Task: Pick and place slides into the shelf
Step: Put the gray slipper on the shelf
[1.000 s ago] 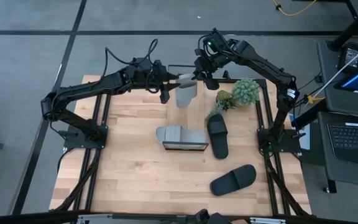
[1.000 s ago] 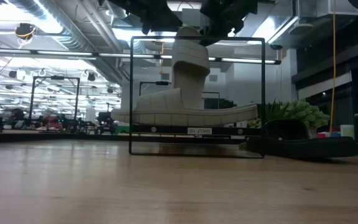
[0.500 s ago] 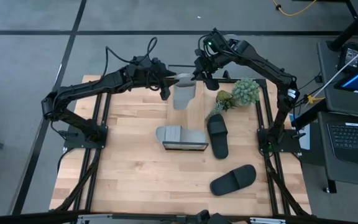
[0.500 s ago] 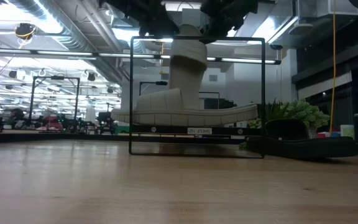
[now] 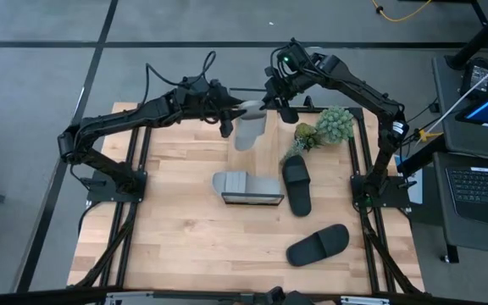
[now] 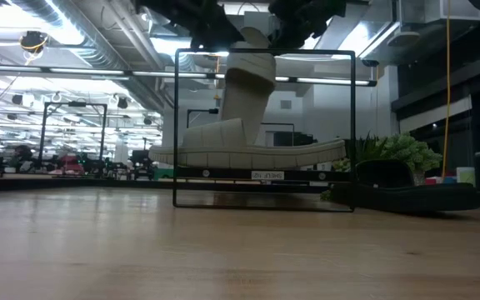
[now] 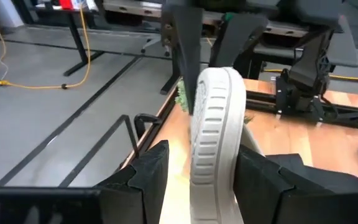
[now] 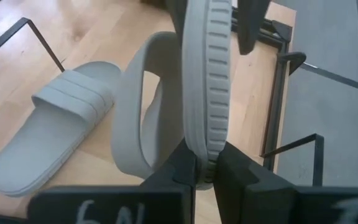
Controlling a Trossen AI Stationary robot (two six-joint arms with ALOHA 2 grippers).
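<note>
A light grey slide [image 5: 248,129] hangs in the air beyond the shelf's far side, strap end up. My right gripper [image 5: 271,100] is shut on its upper end. My left gripper [image 7: 204,155] stands open around the same slide just below that. One finger [image 7: 148,174] stands off the sole and the other [image 7: 266,180] is close by the strap side. A second grey slide [image 6: 248,150] lies sole down on the shelf [image 6: 265,176]. Two black slides [image 5: 296,185] [image 5: 318,244] lie on the table to the right. My right gripper pinches the sole's ribbed rim [image 8: 207,146] at the end nearest the strap, one finger on each face of the sole. The fingers come slanting down from the far right. The slide hangs below them, tilted, clear of the table. My left gripper: whether it touches the slide, I cannot tell.
A green potted plant [image 5: 327,127] stands at the far right, close to my right arm. The shelf's black wire frame [image 6: 176,125] rises above its plank. The near half of the wooden table [image 5: 185,246] lies bare to the left of the black slides.
The hanging slide has tilted. Its lower end has swung a little toward the table's left, while its upper end has stayed in my right gripper.
</note>
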